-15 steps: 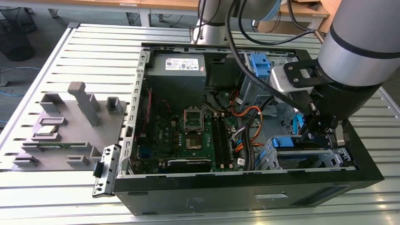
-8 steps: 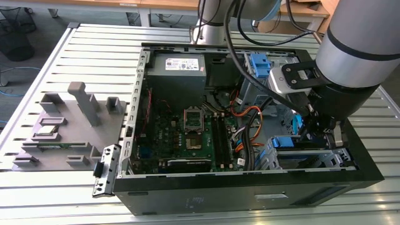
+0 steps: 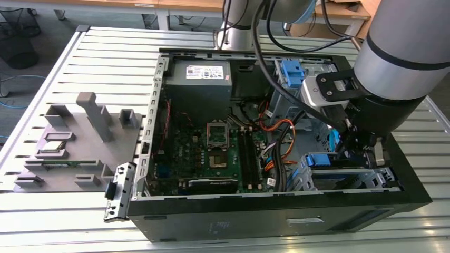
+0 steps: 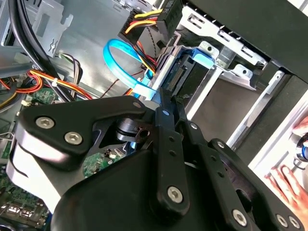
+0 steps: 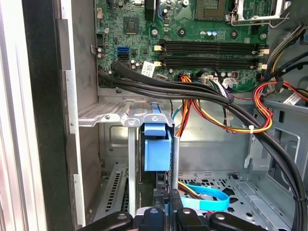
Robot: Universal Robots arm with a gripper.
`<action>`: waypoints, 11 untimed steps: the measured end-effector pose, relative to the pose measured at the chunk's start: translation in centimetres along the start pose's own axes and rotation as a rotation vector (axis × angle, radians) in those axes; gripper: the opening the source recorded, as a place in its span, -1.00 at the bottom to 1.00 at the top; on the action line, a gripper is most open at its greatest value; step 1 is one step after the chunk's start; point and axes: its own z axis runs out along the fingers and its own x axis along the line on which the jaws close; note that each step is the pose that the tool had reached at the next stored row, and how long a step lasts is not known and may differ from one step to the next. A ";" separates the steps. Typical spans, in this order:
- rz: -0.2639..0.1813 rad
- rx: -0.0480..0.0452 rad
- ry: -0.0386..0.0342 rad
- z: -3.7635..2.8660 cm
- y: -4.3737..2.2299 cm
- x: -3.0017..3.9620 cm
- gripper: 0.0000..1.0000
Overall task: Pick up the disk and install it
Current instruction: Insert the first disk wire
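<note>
Exterior view shows an open computer case point(image 3: 281, 205) lying on a slatted metal table point(image 3: 113, 58), with the robot arm point(image 3: 401, 52) reaching down into its corner at the exterior view's right, on the near side. The gripper point(image 3: 355, 150) is low inside the case, just above a metal drive cage point(image 3: 351, 176). The disk point(image 3: 325, 161) with its blue bracket stands on edge in this cage, and the gripper is at its top edge.

In the first wrist view the disk point(image 5: 157, 154) sits upright between the two metal walls of the cage point(image 5: 132, 159), and the black fingers point(image 5: 174, 202) meet close together at its near end. They look narrow and pressed on the edge of the disk. The second wrist view also shows the gripper point(image 4: 161, 108) with its tips together at the blue bracket of the disk point(image 4: 185, 72), next to a light blue data cable point(image 4: 118, 60).

The motherboard point(image 3: 218, 147) lies in the middle of the case, and a grey power supply point(image 3: 200, 79) is at the far side. A bare blue bracket point(image 3: 290, 71) stands at the far right of the case. Grey holders point(image 3: 77, 137) rest on the table at the exterior view's left, right beside the case.
</note>
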 end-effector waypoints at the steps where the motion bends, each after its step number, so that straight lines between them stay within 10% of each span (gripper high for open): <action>1: 0.000 0.0000 0.0002 0.03 0.01 0.00 -0.67; 11: 0.000 0.0000 0.0002 0.16 0.05 0.01 -0.67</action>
